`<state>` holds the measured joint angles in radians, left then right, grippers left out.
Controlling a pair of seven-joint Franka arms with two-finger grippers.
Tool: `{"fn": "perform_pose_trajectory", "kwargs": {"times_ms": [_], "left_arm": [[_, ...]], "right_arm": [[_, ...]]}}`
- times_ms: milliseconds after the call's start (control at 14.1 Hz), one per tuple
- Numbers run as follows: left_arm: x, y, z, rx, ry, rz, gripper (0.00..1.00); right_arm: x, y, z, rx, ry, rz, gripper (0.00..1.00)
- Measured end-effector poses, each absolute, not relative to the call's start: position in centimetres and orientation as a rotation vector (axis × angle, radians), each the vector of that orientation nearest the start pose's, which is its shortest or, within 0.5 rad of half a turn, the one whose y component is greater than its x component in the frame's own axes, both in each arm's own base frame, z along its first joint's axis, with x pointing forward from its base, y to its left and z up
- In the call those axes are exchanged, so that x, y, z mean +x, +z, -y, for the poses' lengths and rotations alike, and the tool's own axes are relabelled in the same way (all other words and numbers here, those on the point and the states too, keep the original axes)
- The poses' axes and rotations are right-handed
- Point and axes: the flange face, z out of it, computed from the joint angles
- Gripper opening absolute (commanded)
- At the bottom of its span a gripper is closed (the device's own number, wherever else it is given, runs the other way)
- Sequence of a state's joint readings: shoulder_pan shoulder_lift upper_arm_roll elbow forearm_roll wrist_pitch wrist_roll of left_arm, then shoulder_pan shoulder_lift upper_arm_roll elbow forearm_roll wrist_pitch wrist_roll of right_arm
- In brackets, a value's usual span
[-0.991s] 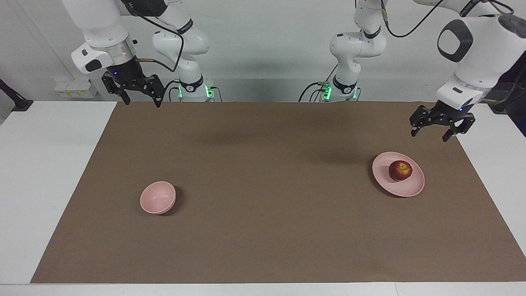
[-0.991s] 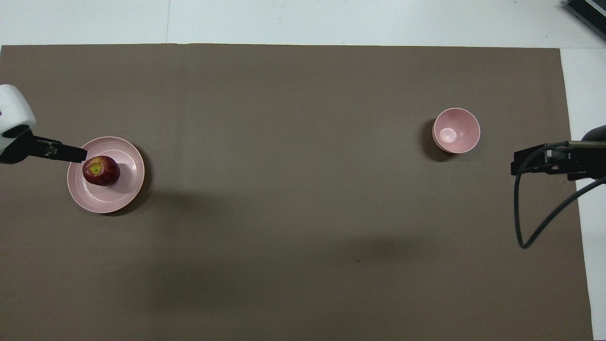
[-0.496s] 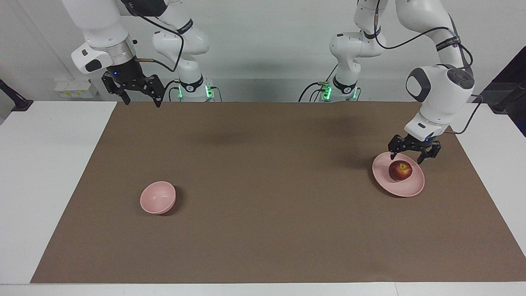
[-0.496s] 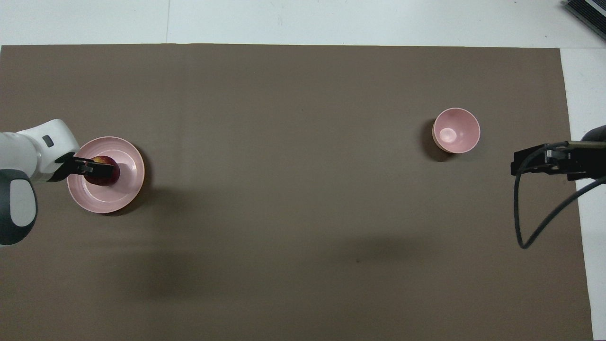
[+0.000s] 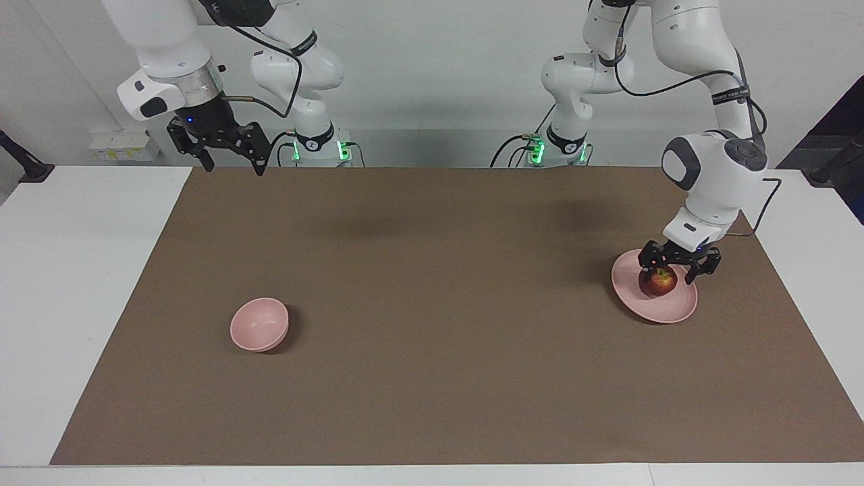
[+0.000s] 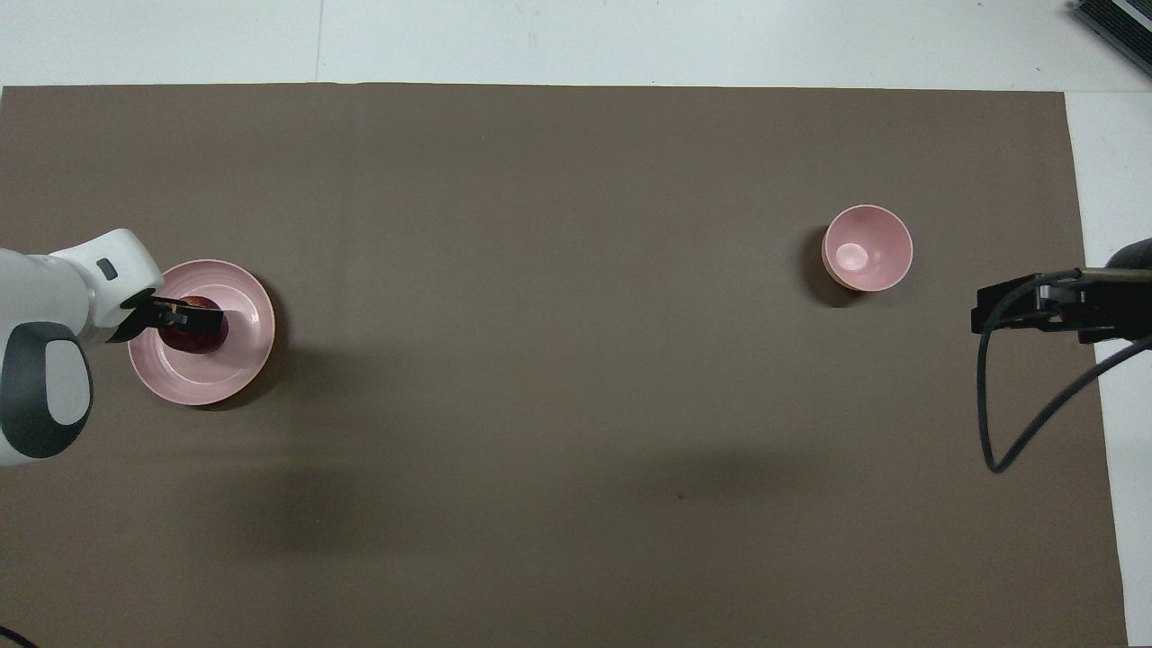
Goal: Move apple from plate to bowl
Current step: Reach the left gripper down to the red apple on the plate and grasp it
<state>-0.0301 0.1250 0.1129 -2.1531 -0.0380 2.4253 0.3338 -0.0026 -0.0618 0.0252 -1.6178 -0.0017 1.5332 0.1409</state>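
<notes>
The dark red apple (image 5: 659, 283) lies on the pale pink plate (image 5: 680, 308) toward the left arm's end of the table. My left gripper (image 5: 669, 273) is open and low over the plate, with its fingers on either side of the apple's top. In the overhead view the left gripper (image 6: 187, 315) covers most of the apple (image 6: 193, 337) on the plate (image 6: 245, 346). The small pink bowl (image 5: 258, 327) stands empty toward the right arm's end and also shows in the overhead view (image 6: 868, 248). My right gripper (image 5: 228, 160) waits open, raised over the mat's end beside the bowl.
A brown mat (image 5: 432, 378) covers the table between the white side strips. The right gripper (image 6: 986, 317) and its black cable (image 6: 999, 432) hang over the mat's end beside the bowl.
My left arm has swung in from beside the plate and come down, so its open fingers now sit around the apple. The right arm, bowl and plate have not moved.
</notes>
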Motion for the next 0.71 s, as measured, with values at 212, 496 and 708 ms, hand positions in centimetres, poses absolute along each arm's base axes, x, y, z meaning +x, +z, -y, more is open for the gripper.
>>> {"fn": "perform_pose_trajectory", "kwargs": {"times_ms": [212, 496, 708], "left_arm": [[56.4, 35.1, -4.5, -3.104, -0.215, -0.319, 1.0], [55.7, 34.4, -4.4, -3.111, -0.191, -0.306, 1.0], [55.6, 34.5, -4.3, -3.114, -0.196, -0.285, 1.0]], "right_arm": [[53.1, 63.2, -1.2, -3.141, 0.037, -0.186, 1.0], [53.0, 63.3, -1.2, -3.141, 0.032, -0.186, 1.0], [53.0, 63.3, -1.4, -3.125, 0.035, -0.185, 1.0]]}}
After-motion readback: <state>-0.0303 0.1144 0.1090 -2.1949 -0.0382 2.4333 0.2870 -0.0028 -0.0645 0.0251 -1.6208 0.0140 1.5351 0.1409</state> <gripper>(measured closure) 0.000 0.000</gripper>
